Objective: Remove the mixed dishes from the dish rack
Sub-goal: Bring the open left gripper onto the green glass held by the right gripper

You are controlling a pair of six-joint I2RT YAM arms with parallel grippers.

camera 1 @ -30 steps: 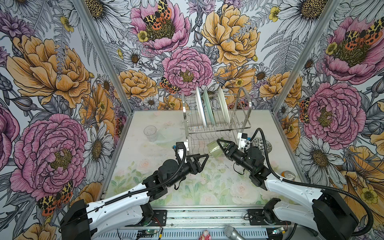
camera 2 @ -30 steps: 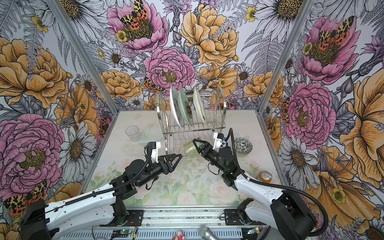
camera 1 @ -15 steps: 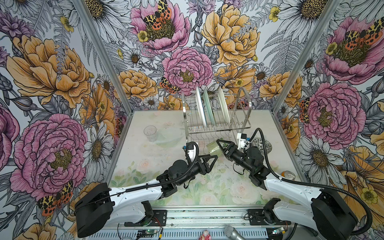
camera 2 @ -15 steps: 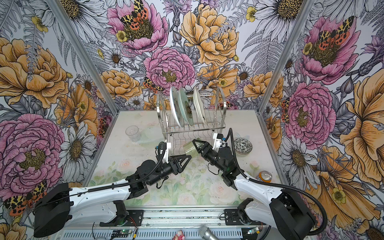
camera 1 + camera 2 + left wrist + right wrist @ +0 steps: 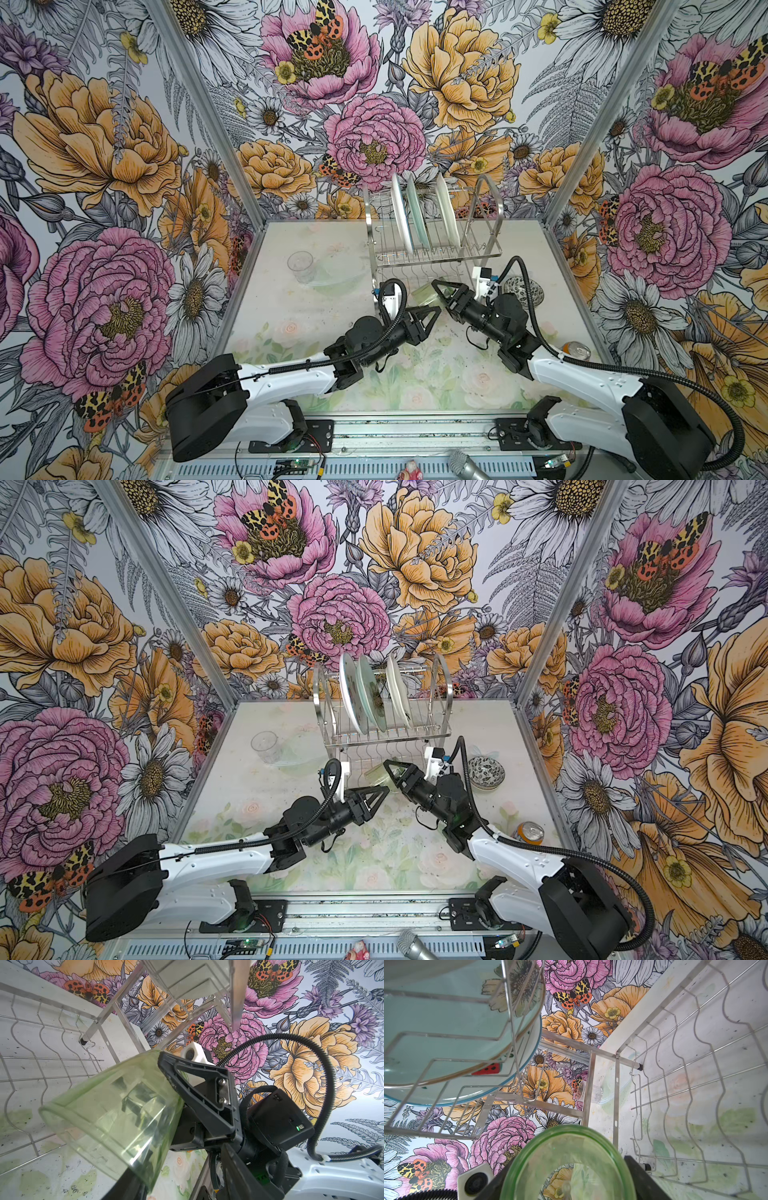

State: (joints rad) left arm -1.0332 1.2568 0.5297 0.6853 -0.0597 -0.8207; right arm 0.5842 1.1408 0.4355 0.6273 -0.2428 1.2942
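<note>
We count one chrome dish rack (image 5: 484,250), three plates (image 5: 417,216), one green tumbler (image 5: 424,293), one clear tumbler (image 5: 300,266), one pale green bowl (image 5: 345,279), one black-and-white patterned bowl (image 5: 488,771), one drink can (image 5: 528,833).

Table (image 5: 478,374) holds dish rack (image 5: 482,250), clear tumbler (image 5: 300,266), green bowl (image 5: 338,276), patterned bowl (image 5: 488,771), can (image 5: 528,832)

Back wall (image 5: 374,137): 12 o'clock, floral wallpaper with pink peonies, orange blooms, white daisies and spotted moths.
Left wall (image 5: 104,249): 9 o'clock, same print.
Right wall (image 5: 673,232): 3 o'clock, same print.
Corner posts (image 5: 234,166): grey metal strips at 11 and 1 o'clock.
Tabletop (image 5: 291,332): pale, with faint pastel roses, green leaves and dark specks.
Front rail (image 5: 415,434): 6 o'clock, bare metal along the table edge.
Light: bright, even, soft shadows.
</note>
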